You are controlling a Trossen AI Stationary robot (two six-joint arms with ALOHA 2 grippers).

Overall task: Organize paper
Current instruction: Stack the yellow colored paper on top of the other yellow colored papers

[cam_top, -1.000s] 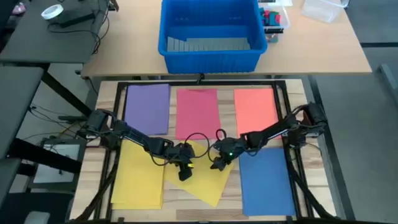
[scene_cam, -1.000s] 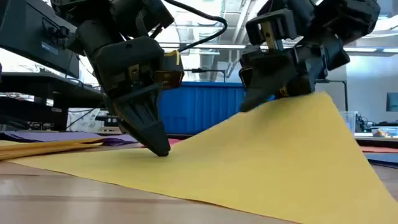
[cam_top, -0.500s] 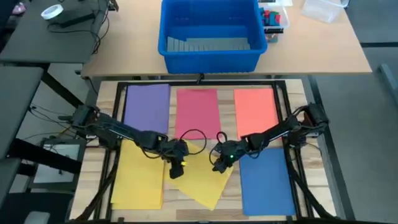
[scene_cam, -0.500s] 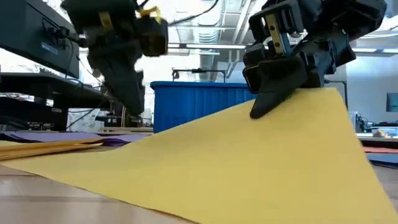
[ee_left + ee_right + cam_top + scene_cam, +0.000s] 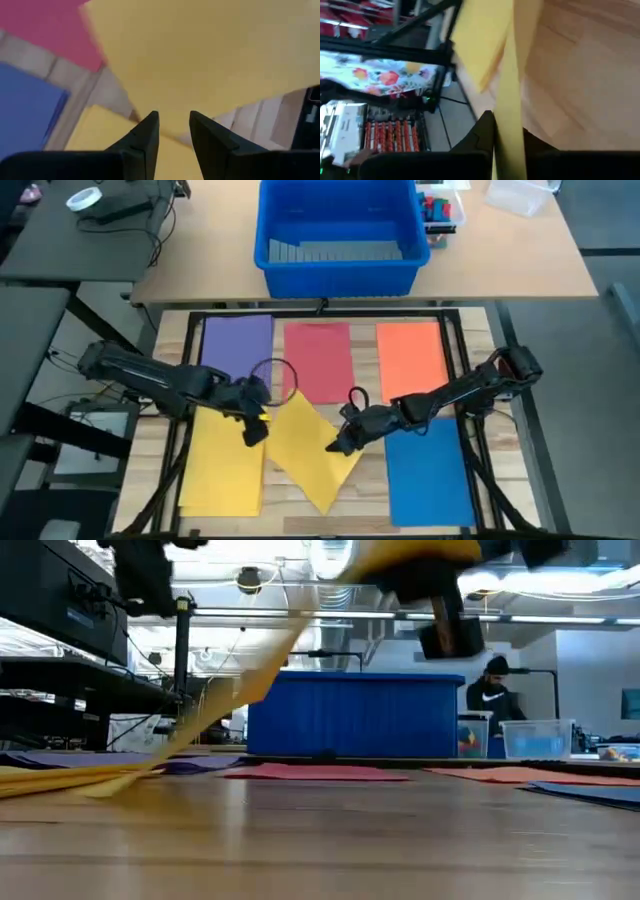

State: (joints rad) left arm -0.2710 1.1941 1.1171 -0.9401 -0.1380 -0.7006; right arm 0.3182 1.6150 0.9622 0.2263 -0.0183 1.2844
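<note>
A loose yellow sheet of paper [image 5: 305,450] is slanted in mid-table, with my right gripper [image 5: 338,444] shut on its right edge. In the low view it slopes from high at the right down to its left end [image 5: 110,785], which lies on the yellow stack [image 5: 220,470]. My left gripper [image 5: 255,428] hovers open over that stack's right edge, with nothing between its fingers [image 5: 150,132]. A purple sheet [image 5: 237,355], a red sheet [image 5: 318,362] and an orange sheet [image 5: 412,358] lie flat along the far side. A blue sheet [image 5: 428,475] lies at the near right. My right gripper pinches the loose yellow sheet's right edge [image 5: 509,117] between its two fingers, a single layer. It comes from the table's right. The sheet is raised on that side and tilts down toward the left, its low left end on the yellow stack.
A big blue bin [image 5: 338,235] stands on the far table beyond the black frame [image 5: 320,308]. A bag of colourful things [image 5: 440,215] and a clear tub [image 5: 520,195] are at its right. A person [image 5: 493,690] sits in the room behind.
My left gripper has risen off the loose yellow sheet and gone toward the table's left edge, over the yellow stack. My right gripper has lifted the sheet's right side high and carried it a little leftward. The sheet now slopes steeply, only its left end down.
</note>
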